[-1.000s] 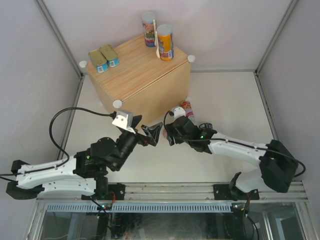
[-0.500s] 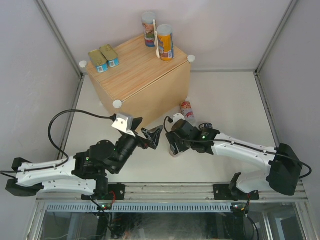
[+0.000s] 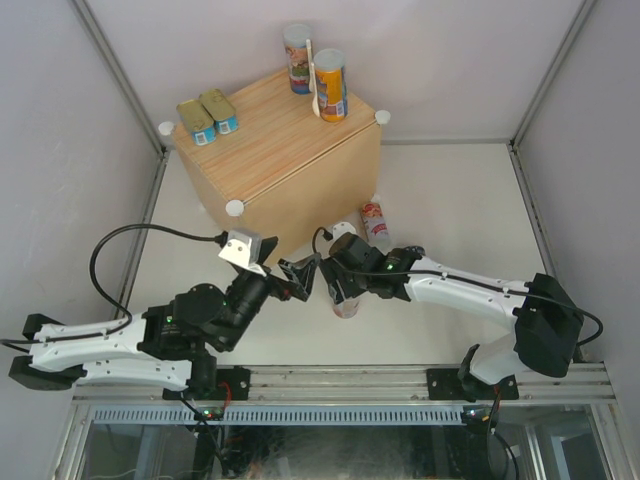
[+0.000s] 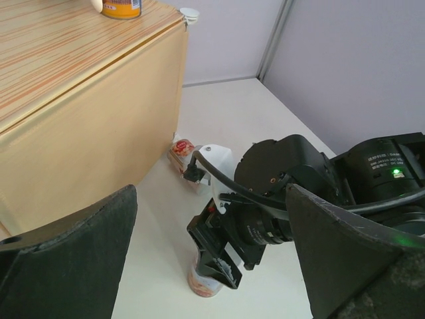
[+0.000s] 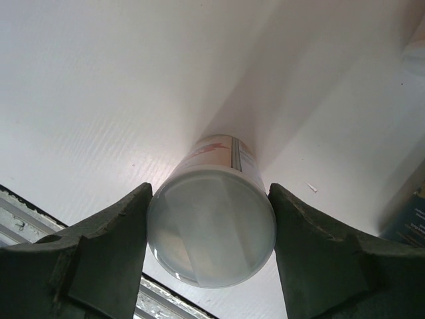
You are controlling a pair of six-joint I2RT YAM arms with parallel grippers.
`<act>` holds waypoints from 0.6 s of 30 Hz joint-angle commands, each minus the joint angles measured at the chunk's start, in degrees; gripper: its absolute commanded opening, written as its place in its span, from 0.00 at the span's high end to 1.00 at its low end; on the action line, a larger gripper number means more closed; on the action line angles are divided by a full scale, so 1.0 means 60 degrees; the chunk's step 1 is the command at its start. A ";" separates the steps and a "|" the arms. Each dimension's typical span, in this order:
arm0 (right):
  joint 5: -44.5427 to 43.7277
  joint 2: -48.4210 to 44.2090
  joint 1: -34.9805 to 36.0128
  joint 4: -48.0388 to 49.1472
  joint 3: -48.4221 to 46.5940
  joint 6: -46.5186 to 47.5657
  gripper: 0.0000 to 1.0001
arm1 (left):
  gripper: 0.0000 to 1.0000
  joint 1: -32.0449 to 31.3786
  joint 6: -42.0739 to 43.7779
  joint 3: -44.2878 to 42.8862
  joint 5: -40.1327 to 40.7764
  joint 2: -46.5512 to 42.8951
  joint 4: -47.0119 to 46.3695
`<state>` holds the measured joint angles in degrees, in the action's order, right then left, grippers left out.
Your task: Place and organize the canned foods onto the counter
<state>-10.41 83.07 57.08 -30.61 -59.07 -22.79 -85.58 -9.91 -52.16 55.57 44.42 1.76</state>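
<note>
White tabletop (image 3: 450, 200), grey walls (image 3: 450, 60); right jaws grip upright can (image 5: 211, 229), left jaws spread.

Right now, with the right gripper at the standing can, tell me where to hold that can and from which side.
Hold the can across its round side wall just under the lid, coming at a slant from above, from the right arm's side. It stands upright on the table with its lid facing up, and the right gripper has its fingers on opposite sides there.
</note>
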 commanded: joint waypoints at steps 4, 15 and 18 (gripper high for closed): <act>0.0431 -0.0529 0.0068 0.0734 -0.0299 -0.0418 0.28 | 0.02 -0.0077 0.0033 0.0017 0.0249 -0.0143 0.0329; -0.0049 -0.1593 -0.0064 0.1050 0.0099 -0.0750 0.16 | 0.00 -0.0077 -0.0196 0.0354 -0.0092 -0.0184 0.0586; -0.0141 -0.2374 -0.0502 0.1346 0.0649 -0.0960 0.16 | 0.00 -0.0077 -0.0251 0.0631 -0.0295 -0.0090 0.0571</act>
<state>-9.06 75.55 56.36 -26.83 -57.84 -25.98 -85.76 -10.46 -51.05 55.37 43.79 5.30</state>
